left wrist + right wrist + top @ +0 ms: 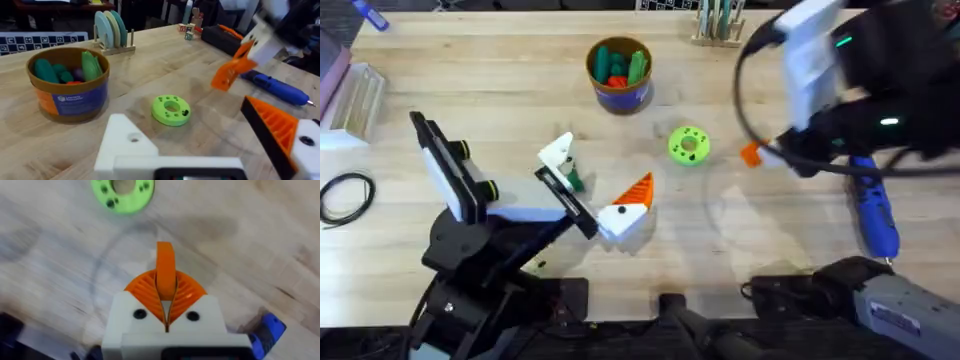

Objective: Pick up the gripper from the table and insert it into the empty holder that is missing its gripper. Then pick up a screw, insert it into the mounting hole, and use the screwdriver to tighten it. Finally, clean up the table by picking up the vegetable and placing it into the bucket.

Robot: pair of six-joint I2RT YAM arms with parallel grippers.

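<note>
Fingers (187, 292) pinch the gripper (165, 270) — flat, orange, upright.

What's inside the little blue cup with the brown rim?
The bucket holds green toy vegetables, some dark, some lighter, with a bit of red-orange between them. Whatever lies beneath them at the bottom is covered by the pile and the wall.

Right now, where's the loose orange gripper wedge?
The gripper is clamped in the right gripper, above the table right of the green disc, near the screwdriver.
</note>
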